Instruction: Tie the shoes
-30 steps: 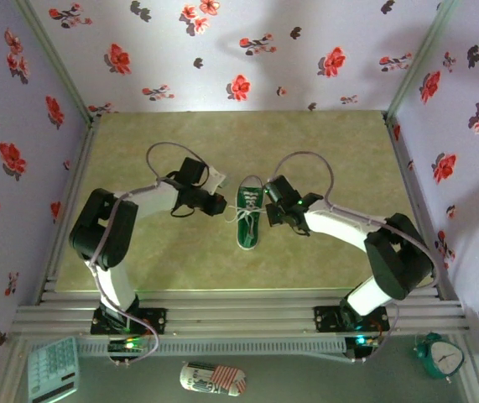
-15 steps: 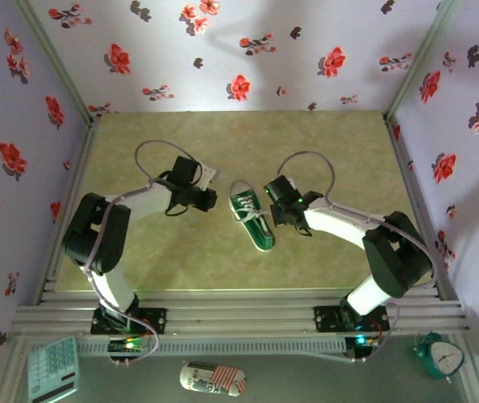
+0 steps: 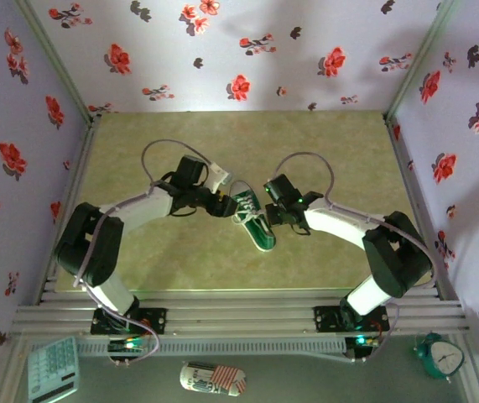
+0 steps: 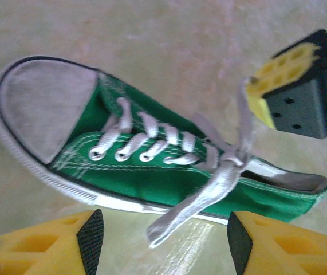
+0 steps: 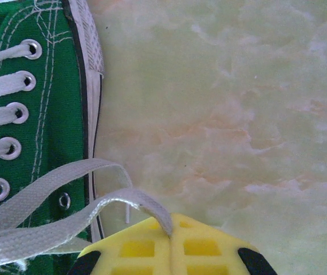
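Near the middle of the pale green marbled worktop (image 3: 331, 151) lies the green canvas sneaker (image 3: 257, 227), resting on its white sole and angled diagonally between the two arms. Its white laces (image 4: 209, 189) are threaded through the eyelets and tied in a loose bow over the tongue. One free end trails down the side of the shoe onto the worktop.

The left gripper (image 3: 222, 206) sits just beside the sneaker. In the left wrist view its yellow fingers (image 4: 48, 246) are spread wide apart with nothing between them, on the near side of the shoe's sole.

The right gripper (image 3: 273, 215) is at the shoe's other side. Its fingers (image 5: 209, 249) are pressed together, pinching a bend of lace (image 5: 146, 203) at the seam between the pads. From there the strand runs back to the knot.
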Action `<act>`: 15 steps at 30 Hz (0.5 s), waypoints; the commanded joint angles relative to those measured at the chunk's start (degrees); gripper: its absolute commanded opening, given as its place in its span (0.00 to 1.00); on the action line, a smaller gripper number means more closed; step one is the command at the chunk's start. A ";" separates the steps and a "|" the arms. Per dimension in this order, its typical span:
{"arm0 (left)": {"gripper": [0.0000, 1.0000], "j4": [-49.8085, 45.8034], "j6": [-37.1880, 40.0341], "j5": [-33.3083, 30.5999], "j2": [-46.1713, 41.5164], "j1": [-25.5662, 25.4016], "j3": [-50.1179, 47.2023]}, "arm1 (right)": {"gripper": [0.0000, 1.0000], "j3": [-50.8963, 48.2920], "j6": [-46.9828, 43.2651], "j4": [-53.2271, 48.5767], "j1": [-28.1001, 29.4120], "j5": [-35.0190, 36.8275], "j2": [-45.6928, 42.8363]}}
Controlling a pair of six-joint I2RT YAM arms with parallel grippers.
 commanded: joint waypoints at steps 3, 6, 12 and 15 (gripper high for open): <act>0.66 -3.43 4.51 3.56 4.82 -1.86 4.67 | 0.00 -0.18 -0.79 0.83 -0.03 -1.16 0.10; 0.67 -4.57 5.30 4.08 6.92 -2.22 6.49 | 0.00 0.02 -0.79 0.64 0.01 -1.36 0.22; 0.67 -7.41 6.83 5.22 10.24 -3.29 9.45 | 0.00 0.11 -0.88 0.57 0.01 -1.47 0.26; 0.62 -7.84 6.88 5.66 11.38 -3.59 10.01 | 0.00 0.20 -0.82 0.50 0.01 -1.35 0.27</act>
